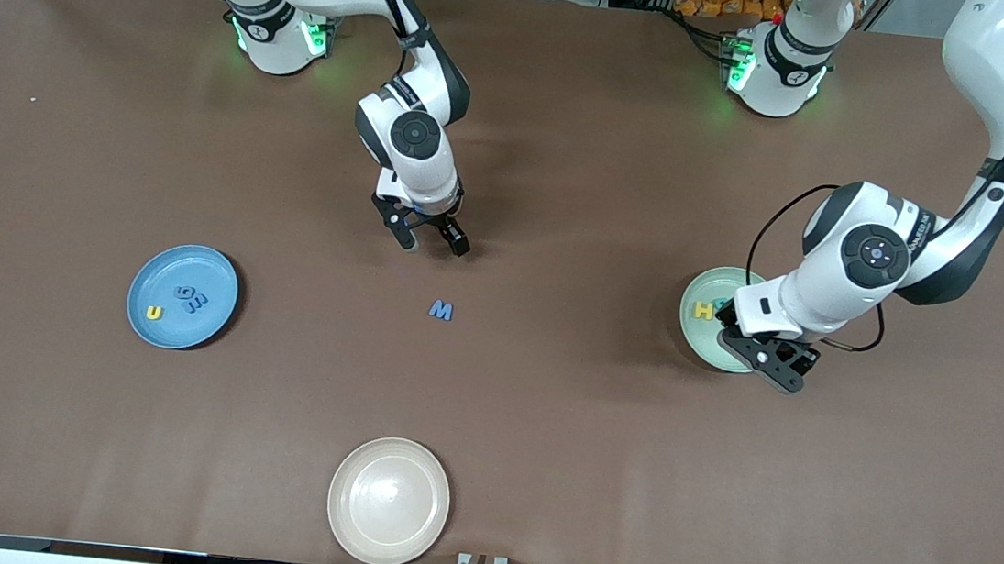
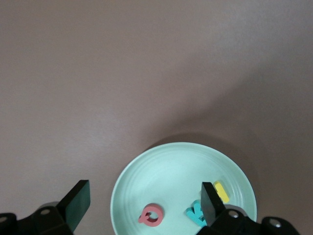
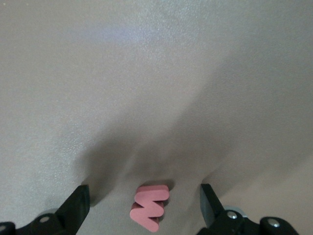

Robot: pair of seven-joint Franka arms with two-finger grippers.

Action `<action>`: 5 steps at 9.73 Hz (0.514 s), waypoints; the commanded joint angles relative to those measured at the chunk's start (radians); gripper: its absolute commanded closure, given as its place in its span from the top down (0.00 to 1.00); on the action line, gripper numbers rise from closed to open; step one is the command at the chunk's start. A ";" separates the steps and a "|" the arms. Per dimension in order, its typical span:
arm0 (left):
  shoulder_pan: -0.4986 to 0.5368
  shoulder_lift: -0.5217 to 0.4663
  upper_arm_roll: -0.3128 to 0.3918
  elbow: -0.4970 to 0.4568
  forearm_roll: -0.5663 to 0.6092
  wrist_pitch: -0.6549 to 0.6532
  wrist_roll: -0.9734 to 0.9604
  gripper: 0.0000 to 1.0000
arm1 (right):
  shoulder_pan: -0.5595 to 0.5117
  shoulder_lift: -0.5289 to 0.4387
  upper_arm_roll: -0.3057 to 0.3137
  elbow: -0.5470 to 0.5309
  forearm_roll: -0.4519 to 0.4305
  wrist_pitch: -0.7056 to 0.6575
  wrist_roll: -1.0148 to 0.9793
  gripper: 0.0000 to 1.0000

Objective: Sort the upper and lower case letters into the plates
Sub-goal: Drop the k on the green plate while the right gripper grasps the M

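Observation:
The mint green plate (image 1: 701, 333) lies toward the left arm's end of the table and holds a yellow H (image 1: 703, 311). My left gripper (image 1: 766, 361) hangs open and empty over this plate. The left wrist view shows the plate (image 2: 176, 169) with a pink letter (image 2: 151, 215), a teal letter (image 2: 195, 213) and a yellow one (image 2: 221, 192). The blue plate (image 1: 190, 266) holds a yellow U (image 1: 154, 313) and two blue letters (image 1: 190, 298). My right gripper (image 1: 434, 244) is open low over the table, astride a pink letter (image 3: 149, 206). A blue M (image 1: 441, 310) lies nearer the camera.
A cream-white plate (image 1: 389, 501) sits near the table's front edge, with nothing in it. Both robot bases stand along the table's back edge.

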 commanded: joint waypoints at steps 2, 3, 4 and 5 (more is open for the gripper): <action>-0.024 0.006 -0.004 0.053 -0.025 -0.060 -0.030 1.00 | 0.004 -0.042 -0.006 -0.041 -0.039 -0.006 0.034 1.00; -0.025 0.006 -0.004 0.053 -0.025 -0.060 -0.050 1.00 | 0.004 -0.043 -0.004 -0.041 -0.041 -0.006 0.036 1.00; -0.027 0.006 -0.004 0.054 -0.025 -0.060 -0.052 1.00 | 0.005 -0.043 -0.004 -0.041 -0.041 -0.006 0.036 1.00; -0.037 0.006 -0.003 0.056 -0.025 -0.060 -0.052 1.00 | 0.005 -0.043 -0.004 -0.041 -0.041 -0.006 0.037 1.00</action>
